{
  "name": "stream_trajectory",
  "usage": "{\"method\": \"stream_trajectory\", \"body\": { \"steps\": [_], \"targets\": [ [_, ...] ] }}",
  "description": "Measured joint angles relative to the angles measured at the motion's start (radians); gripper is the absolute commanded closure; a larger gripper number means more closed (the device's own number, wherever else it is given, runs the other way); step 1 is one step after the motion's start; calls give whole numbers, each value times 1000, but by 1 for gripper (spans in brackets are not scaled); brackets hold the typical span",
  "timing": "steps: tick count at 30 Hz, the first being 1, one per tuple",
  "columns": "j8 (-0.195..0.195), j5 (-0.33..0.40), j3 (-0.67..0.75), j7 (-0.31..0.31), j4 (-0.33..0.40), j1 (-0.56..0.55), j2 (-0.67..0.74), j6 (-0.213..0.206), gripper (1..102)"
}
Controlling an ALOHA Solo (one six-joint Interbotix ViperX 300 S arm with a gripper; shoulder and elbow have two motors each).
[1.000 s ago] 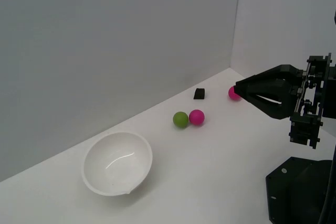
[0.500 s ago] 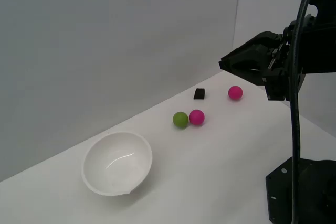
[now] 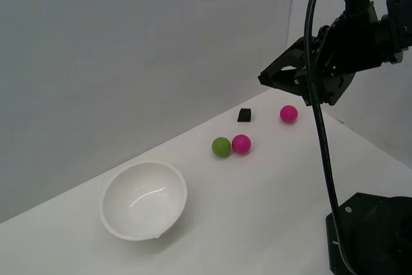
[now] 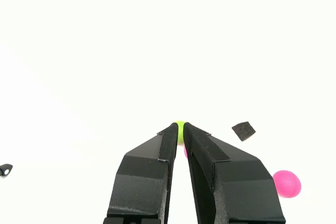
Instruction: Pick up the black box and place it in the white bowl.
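In the exterior view, your gripper (image 3: 265, 79) hangs high above the black box (image 3: 244, 115), which sits on the table near the wall; the white bowl (image 3: 144, 199) lies well apart. In the wrist view the fingers (image 4: 169, 142) stand nearly together (empty), so you must spread them before descending.

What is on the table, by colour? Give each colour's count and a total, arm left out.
Pink balls: 2, one beside the green ball and one apart
Green ball: 1
Black box: 1
White bowl: 1
Total: 5
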Motion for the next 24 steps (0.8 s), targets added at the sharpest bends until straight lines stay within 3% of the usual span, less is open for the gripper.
{"method": "stream_trajectory", "body": {
  "steps": [8, 17, 24],
  "targets": [
    [0, -54, -156, 2, -51, 49, -155, 17, 100],
    [2, -112, -318, 2, -109, 127, -316, 97, 100],
    [2, -153, -451, -40, -150, 147, -449, 121, 100]
  ]
}}
